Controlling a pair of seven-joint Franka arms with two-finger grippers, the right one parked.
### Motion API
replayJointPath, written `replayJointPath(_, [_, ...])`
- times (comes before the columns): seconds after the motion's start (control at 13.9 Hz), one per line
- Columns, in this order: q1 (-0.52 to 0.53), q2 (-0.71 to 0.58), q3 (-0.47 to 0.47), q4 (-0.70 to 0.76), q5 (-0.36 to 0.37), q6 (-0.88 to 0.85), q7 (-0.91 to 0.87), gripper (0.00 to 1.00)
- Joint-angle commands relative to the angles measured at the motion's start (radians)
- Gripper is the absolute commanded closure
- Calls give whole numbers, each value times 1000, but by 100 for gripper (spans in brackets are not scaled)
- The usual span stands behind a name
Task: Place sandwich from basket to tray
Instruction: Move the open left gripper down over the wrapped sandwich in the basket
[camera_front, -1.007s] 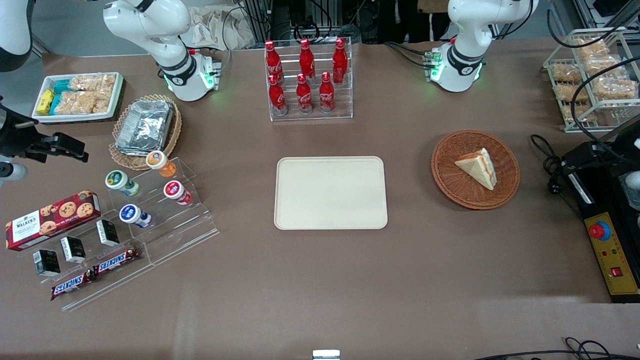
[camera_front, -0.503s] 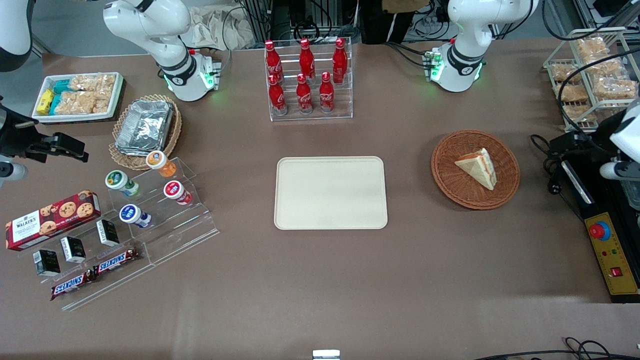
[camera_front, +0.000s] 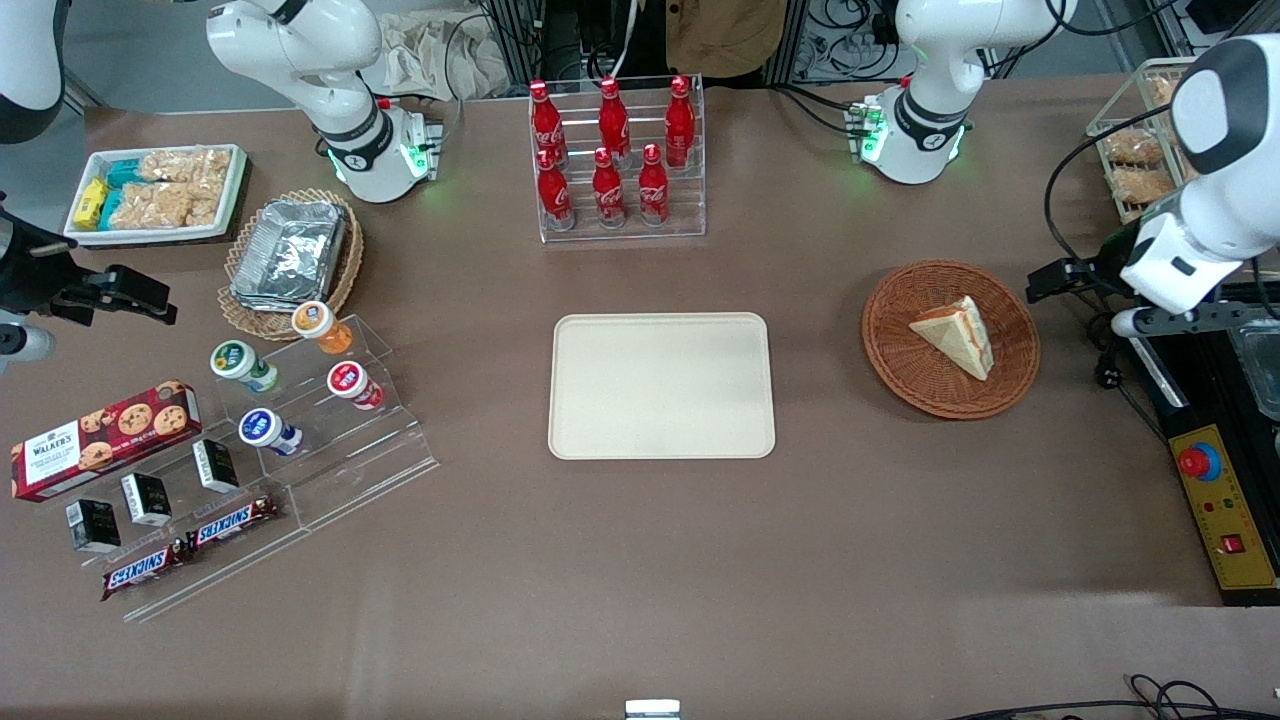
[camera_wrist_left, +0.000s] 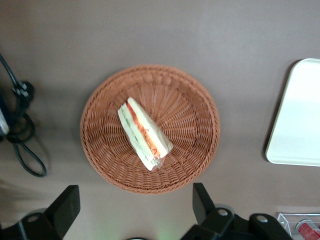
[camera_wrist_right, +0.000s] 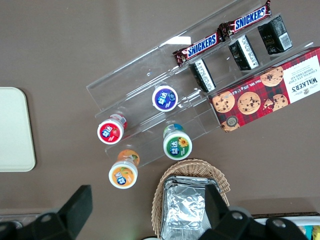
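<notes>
The sandwich (camera_front: 958, 333), a pale wedge with red and green filling, lies in the round reddish-brown basket (camera_front: 900, 350) toward the working arm's end of the table. The cream tray (camera_front: 660, 385) lies flat at the table's middle, beside the basket and bare. My left gripper (camera_front: 1055, 280) hangs above the table just outside the basket's rim, toward the working arm's end. It is open and empty. In the left wrist view the sandwich (camera_wrist_left: 144, 134) lies in the basket (camera_wrist_left: 192, 125), ahead of my wide-open gripper (camera_wrist_left: 134, 207), and the tray's edge (camera_wrist_left: 300, 115) shows.
A rack of red cola bottles (camera_front: 615, 160) stands farther from the camera than the tray. A black cable (camera_front: 1098, 325) and a yellow control box (camera_front: 1215, 500) lie near the basket at the working arm's end. A wire rack of snack packs (camera_front: 1135, 170) stands there too.
My left arm has swung in from the table's end toward the basket. The gripper now hangs close to the basket's rim. The sandwich, basket and tray have not moved.
</notes>
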Motion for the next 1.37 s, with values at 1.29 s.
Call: replayJointPath(1.29, [120, 317, 3, -161, -279, 199, -192, 0])
